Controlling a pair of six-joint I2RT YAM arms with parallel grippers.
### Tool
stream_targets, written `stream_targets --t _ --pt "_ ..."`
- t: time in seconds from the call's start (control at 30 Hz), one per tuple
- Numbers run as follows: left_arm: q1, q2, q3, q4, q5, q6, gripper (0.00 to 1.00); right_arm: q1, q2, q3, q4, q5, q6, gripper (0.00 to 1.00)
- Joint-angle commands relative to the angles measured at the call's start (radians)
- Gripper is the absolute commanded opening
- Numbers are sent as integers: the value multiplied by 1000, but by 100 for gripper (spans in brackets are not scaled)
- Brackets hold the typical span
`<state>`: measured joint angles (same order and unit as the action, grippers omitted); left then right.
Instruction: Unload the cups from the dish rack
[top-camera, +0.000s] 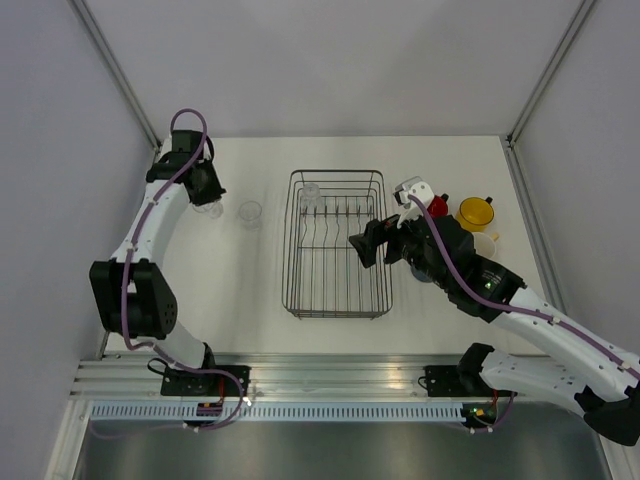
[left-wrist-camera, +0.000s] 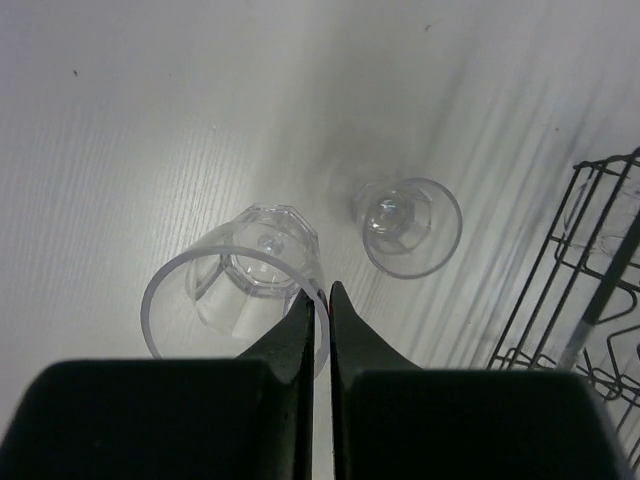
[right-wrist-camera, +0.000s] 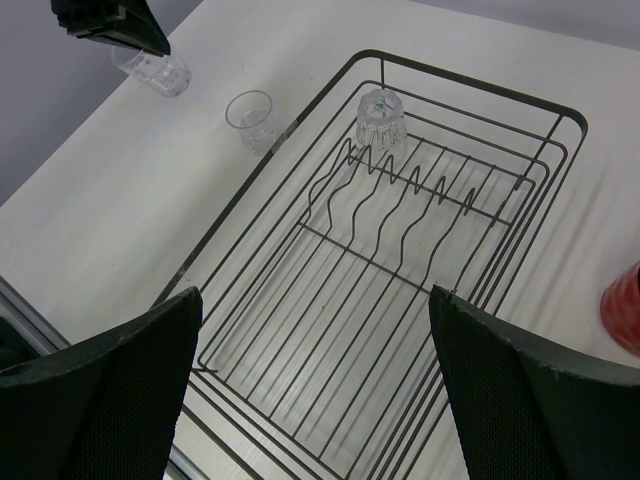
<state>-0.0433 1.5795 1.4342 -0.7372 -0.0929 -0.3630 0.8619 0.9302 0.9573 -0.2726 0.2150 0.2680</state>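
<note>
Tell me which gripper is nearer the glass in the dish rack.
Right. The right gripper hovers open over the rack, close to that glass; the left gripper is outside it, pinching another glass.

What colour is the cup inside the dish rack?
Clear glass tumbler; the right wrist view shows it best.

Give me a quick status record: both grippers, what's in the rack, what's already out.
left gripper: shut on the rim of the held tumbler, left of the dish rack
right gripper: open, empty, above the rack
in rack: one upturned tumbler, far left corner
out, left side: free tumbler, upright on the table
out, right side: red mug, yellow mug, cream mug
</note>
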Motion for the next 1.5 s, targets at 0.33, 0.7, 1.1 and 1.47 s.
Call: stream_targets --t 0.33,0.7,1.1,1.47 --pt "40 295 158 -15 -57 18 2 0 -19 9 12 -40 -35 98" --pt "40 358 135 99 -51 -13 2 -1 -28 -6 19 -40 -47 98" --pt "28 412 127 131 -25 -4 4 -1 -22 -17 30 -39 -50 98" --pt "13 393 132 121 -31 10 27 0 -24 -17 27 -39 -52 98"
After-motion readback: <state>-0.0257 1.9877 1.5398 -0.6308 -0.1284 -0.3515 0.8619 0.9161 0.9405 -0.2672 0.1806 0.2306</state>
